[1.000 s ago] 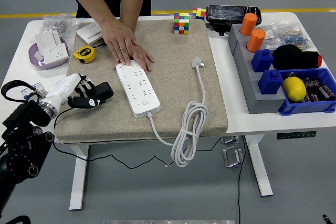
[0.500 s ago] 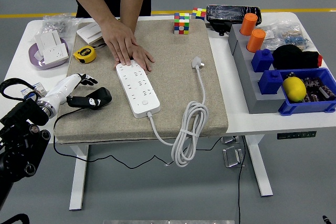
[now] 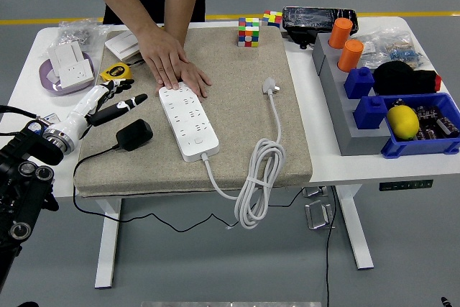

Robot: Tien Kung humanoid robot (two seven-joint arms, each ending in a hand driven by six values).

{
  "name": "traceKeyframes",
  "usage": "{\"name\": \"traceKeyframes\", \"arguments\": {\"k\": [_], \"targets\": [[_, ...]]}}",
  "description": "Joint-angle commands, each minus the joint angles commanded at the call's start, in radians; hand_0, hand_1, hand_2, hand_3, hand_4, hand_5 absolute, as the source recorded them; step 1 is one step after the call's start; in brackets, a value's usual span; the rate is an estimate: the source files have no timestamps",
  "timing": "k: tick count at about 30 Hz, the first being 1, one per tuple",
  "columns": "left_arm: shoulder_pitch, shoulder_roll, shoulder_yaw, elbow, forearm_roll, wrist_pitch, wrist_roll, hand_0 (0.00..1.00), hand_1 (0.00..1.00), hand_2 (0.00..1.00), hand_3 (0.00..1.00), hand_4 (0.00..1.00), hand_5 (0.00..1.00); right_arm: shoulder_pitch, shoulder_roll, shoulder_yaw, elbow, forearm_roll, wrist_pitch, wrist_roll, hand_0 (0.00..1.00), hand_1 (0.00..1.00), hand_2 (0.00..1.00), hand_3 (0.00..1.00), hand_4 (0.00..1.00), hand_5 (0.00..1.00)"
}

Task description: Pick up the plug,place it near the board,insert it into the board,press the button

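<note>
A black plug with a thin black cord lies on the beige mat, left of the white power strip. My left hand hovers just above and behind the plug, fingers spread, holding nothing. A person's hand presses flat on the far end of the strip. The strip's own white plug and coiled cable lie to its right. My right arm is out of view.
A yellow tape measure and a purple tray with white sockets sit behind my left hand. Rubik's cubes stand at the mat's far edge. Grey stand with orange cylinders, blue bin, lemon at right.
My left hand has let go of the black plug, which now lies on the mat, and has lifted up and back with its fingers spread. The person's hand stayed on the strip.
</note>
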Motion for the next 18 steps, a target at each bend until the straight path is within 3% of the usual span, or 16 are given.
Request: {"name": "traceKeyframes", "arguments": {"k": [3,9,11,16,17,18], "targets": [[0.013,-0.009,-0.022,-0.037,-0.134,0.009,0.056,0.998,0.998,0.964,0.949,0.998,0.998,-0.002,0.001,-0.002,0.0,0.002,0.0,0.0,0.784,0.729,0.731,0.756,0.998,0.998],[0.017,-0.01,-0.066,-0.062,-0.387,0.037,0.11,0.998,0.998,0.964,0.961,0.998,0.998,0.001,0.0,0.003,0.0,0.0,0.0,0.001,0.784,0.729,0.73,0.756,0.998,0.998],[0.015,-0.011,-0.082,-0.055,-0.465,0.05,0.123,0.99,0.966,0.92,0.925,0.998,0.998,0.001,0.0,0.002,0.0,0.002,0.0,0.001,0.784,0.729,0.73,0.756,0.998,0.998],[0.011,-0.014,-0.113,-0.009,-0.673,0.072,0.121,0.99,0.966,0.92,0.925,0.998,0.998,0.0,0.001,0.004,-0.001,0.001,0.0,0.001,0.784,0.729,0.73,0.756,0.998,0.998],[0.011,-0.015,-0.121,0.008,-0.719,0.069,0.115,0.918,0.927,0.886,0.881,0.998,0.998,0.0,0.001,0.006,-0.001,0.001,0.0,0.001,0.784,0.729,0.731,0.756,0.998,0.998],[0.011,-0.015,-0.125,0.019,-0.764,0.069,0.109,0.918,0.927,0.886,0.881,0.998,0.998,0.0,0.001,0.006,-0.001,0.001,0.0,0.001,0.784,0.729,0.731,0.756,0.998,0.998]]}}
